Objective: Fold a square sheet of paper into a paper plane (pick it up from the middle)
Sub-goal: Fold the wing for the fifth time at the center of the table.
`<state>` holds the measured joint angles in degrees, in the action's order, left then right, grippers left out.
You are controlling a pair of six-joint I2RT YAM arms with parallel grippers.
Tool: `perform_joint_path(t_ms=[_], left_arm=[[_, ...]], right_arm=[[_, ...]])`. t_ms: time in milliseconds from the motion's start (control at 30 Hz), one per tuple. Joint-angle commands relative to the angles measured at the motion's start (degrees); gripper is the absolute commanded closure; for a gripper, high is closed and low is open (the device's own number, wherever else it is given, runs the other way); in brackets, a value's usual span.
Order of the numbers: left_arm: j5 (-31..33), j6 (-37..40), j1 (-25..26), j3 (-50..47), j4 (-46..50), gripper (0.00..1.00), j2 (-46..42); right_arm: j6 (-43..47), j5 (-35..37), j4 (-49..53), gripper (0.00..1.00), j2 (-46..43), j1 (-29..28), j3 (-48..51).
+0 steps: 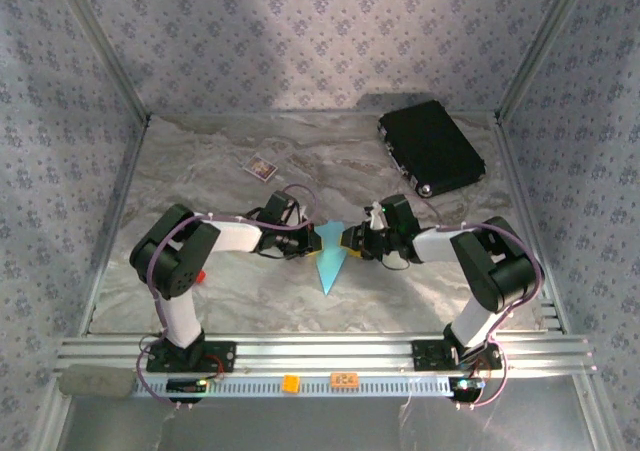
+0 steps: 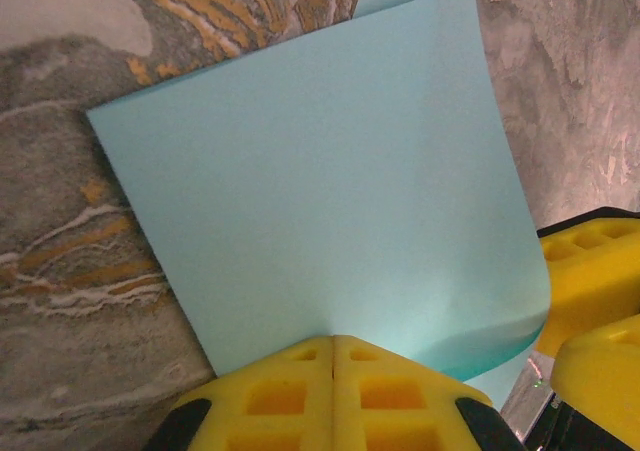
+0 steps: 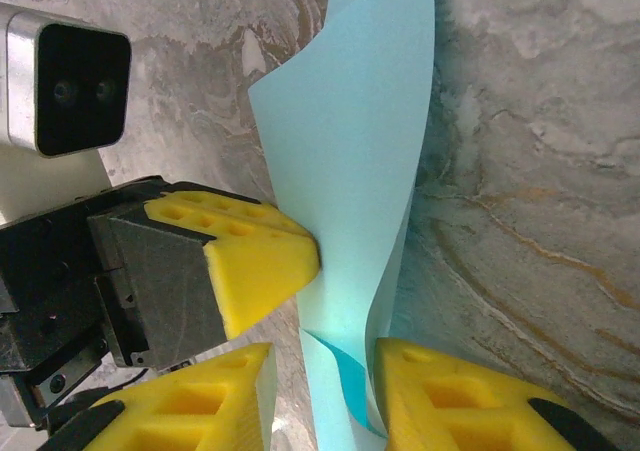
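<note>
Between the pressed-together fingers of the left pincer (image 2: 335,349), the folded light-blue square sheet of paper (image 2: 320,171) is pinched at one edge, its long axis running straight ahead. Opposite, the right pincer (image 3: 325,366) stands spread astride the paper's fold, above the marbled surface (image 3: 520,171).

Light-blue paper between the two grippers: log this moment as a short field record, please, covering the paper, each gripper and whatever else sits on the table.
paper: light-blue paper, partly folded, narrowing to a point toward the near edge in the top view
left gripper: shut on the paper's edge
right gripper: open, straddling the paper's bowed layers
other items: black case at far right; small dark card far, left of centre
plane finished: no
</note>
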<state>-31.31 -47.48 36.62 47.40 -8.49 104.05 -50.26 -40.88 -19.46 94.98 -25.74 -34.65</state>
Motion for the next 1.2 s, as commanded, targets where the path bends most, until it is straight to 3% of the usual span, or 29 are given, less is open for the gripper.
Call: perform_joint_path(t_ms=[0,833,1033,1167], left_arm=[[-0.6,-0.2,-0.3,-0.3,-0.3,1.00,0.6],[-0.4,-0.2,-0.3,-0.3,-0.4,1.00,0.6],[-0.3,-0.3,-0.4,-0.5,-0.5,1.00,0.1],[-0.2,-0.4,-0.4,0.0,-0.3,1.00,-1.6]], right_arm=[[2.6,-1.2,3.6,0.66,1.5,0.4,-1.8],[12.1,-5.3,9.1,0.65,4.8,2.8,-5.8],[12.5,-5.6,9.8,0.72,4.9,3.1,-6.0],[11.1,-4.7,9.0,0.85,3.2,2.8,-4.3]])
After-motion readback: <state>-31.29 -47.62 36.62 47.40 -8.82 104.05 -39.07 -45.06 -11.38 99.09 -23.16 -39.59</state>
